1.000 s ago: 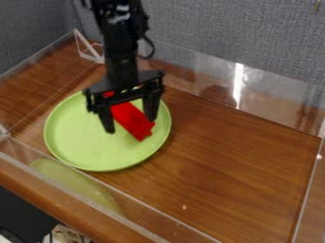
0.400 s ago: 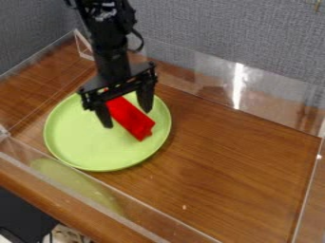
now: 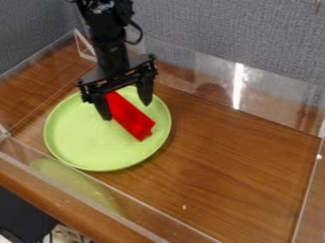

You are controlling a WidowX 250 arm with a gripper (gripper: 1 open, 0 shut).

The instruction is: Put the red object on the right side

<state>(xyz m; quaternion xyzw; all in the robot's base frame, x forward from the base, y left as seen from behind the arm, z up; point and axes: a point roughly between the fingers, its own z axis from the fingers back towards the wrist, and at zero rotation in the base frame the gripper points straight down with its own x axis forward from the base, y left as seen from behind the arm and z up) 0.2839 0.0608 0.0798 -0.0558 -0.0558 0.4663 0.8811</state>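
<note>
Wooden tabletop (image 3: 235,161), dark brown grain, boxed in by low clear acrylic walls (image 3: 241,85); grey fabric backdrop (image 3: 229,28) behind.

Gripper (image 3: 121,96) points straight down, jaws released and spread wide, one black finger on each side of the upper end of the red object (image 3: 129,115). Can't tell whether the fingertips touch the block or just straddle it; nothing is clamped. The left finger tip sits over the plate surface at about 7 o'clock from the block's top end, the right finger tip at about 3 o'clock from it.

Red object: matte red bar lying flat on the lime-green plate (image 3: 76,142), long axis running from roughly 11 o'clock to 5 o'clock in the frame. It occupies the plate's 2 o'clock sector, lower end close to the plate rim.

Plate: round, raised rim, sits on the left half of the table, near the left acrylic wall. From plate centre, the gripper is at about 1 o'clock.

Black arm (image 3: 108,38) rises from the gripper to the top edge of the frame at 12 o'clock, cables along it.

Wood at 3 o'clock from the plate, the right half of the enclosure, carries only reflections from the acrylic.
</note>
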